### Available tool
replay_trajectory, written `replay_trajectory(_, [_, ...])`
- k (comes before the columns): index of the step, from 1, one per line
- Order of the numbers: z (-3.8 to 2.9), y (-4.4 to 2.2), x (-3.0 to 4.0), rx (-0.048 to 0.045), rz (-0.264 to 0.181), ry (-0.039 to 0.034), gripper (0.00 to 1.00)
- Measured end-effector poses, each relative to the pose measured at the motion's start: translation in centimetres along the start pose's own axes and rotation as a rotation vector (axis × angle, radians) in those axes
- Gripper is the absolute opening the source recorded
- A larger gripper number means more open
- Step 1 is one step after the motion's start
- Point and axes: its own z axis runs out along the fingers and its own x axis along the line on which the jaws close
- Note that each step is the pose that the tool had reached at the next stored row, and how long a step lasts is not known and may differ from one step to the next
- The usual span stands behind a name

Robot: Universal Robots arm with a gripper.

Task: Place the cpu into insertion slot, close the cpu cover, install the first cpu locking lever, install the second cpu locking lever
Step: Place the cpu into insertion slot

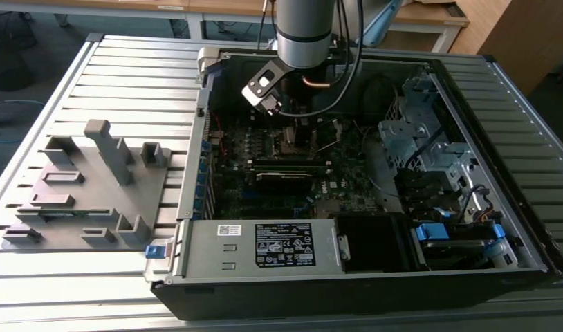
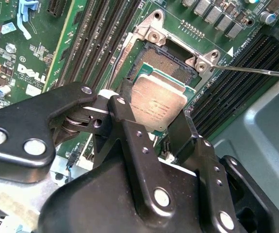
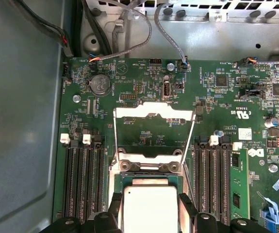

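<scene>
Pincer (image 2: pixel 155 108) is clamped on the cpu (image 2: pixel 158 97), with one black finger (image 2: pixel 124 116) on each of two opposite edges. The chip hangs tilted over the near half of the insertion slot (image 2: pixel 164 64). The far half of the socket is bare, showing a tan-gold centre and a black frame. Cannot tell whether chip and socket touch.

Edges, room to move:
- The cpu cover (image 3: pixel 151 111) is swung open and lies beyond the slot, with green board showing through its window.
- Two thin wire levers (image 3: pixel 114 138) run along the cover's sides. In the second wrist view one rod sticks out free over the memory slots (image 3: pixel 83 179).
- The memory slots flank the socket closely on both sides.
- The grey case wall (image 3: pixel 23 121) stands just beyond one bank.
- Cables (image 3: pixel 129 39) loop past the board's far edge.

Surface:
- In the exterior view the computer case (image 1: pixel 355 301) lies open on a slatted metal desk (image 1: pixel 124 76).
- The arm (image 1: pixel 305 31) drops in from above, near the case's far side.
- A grey fixture (image 1: pixel 79 200) with upright pegs sits on the desk at the exterior view's left, just beside the case and well apart from the arm.
- The power supply box (image 1: pixel 263 245) fills the case's near edge.

Room: wooden-topped furniture (image 1: pixel 429 14) stands behind the desk.
</scene>
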Motion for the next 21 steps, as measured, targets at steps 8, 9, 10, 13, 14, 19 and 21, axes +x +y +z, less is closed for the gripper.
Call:
replay_trajectory(8, [0.13, -0.01, 0.0, 0.0, 0.0, 0.0, 0.54])
replay_trajectory(9, [0.13, -0.01, 0.0, 0.0, 0.0, -0.0001, 0.54])
replay_trajectory(10, [0.15, -0.01, 0.0, 0.0, 0.0, 0.0, 0.54])
replay_trajectory(13, [0.25, -0.06, 0.0, -0.0001, 0.0, 0.0001, 0.54])
replay_trajectory(14, [0.33, -0.07, 0.0, 0.0, 0.0, 0.0, 0.54])
replay_trajectory(19, [0.62, -0.22, -0.01, 0.0, 0.0, -0.0002, 0.54])
replay_trajectory(21, [0.7, -0.28, 0.0, -0.0001, 0.0, 0.0001, 0.54])
